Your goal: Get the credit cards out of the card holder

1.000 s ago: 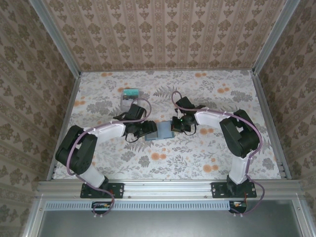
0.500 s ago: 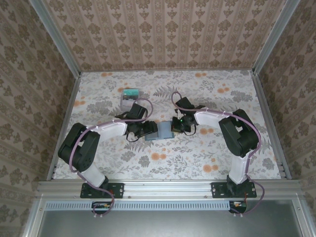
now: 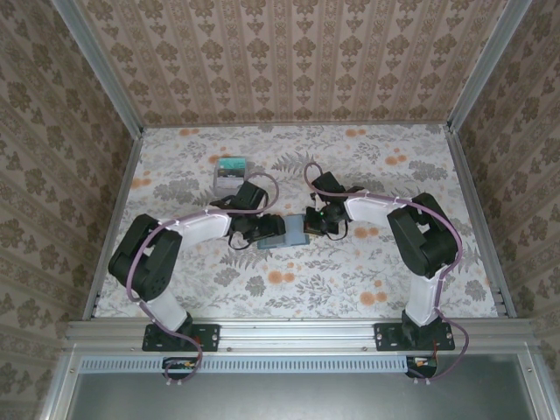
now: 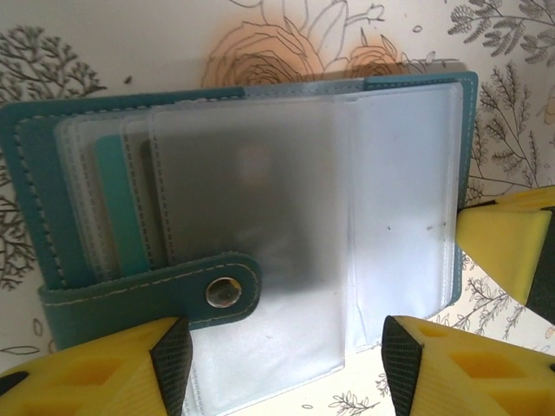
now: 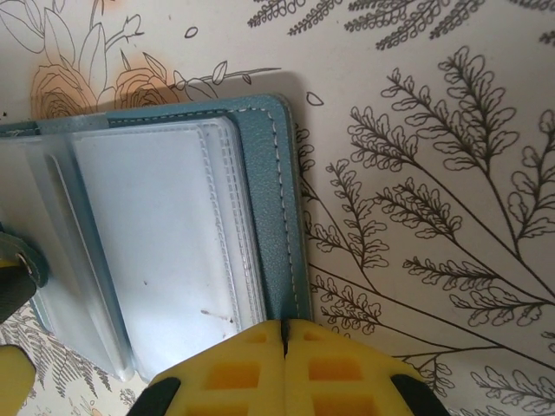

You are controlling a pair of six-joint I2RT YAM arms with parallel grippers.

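The teal card holder (image 3: 287, 234) lies open on the floral table between both grippers. In the left wrist view its cover (image 4: 35, 191) frames several frosted plastic sleeves (image 4: 399, 191). A teal card edge (image 4: 117, 204) and a dark card shape (image 4: 251, 191) show through them. The snap strap (image 4: 224, 291) lies across the near edge. My left gripper (image 4: 286, 368) stands open, straddling the sleeves' near edge. My right gripper (image 5: 284, 334) is shut, its tips resting on the holder's right cover edge (image 5: 273, 199).
A clear plastic box with teal and grey cards in it stands on the table behind the left arm. Metal rails and patterned walls close in the table (image 3: 350, 280) on three sides. Bare floral surface lies to the right and front.
The left arm has reached a little further right, bringing its gripper over the holder's left part. The right gripper and the holder have stayed put.
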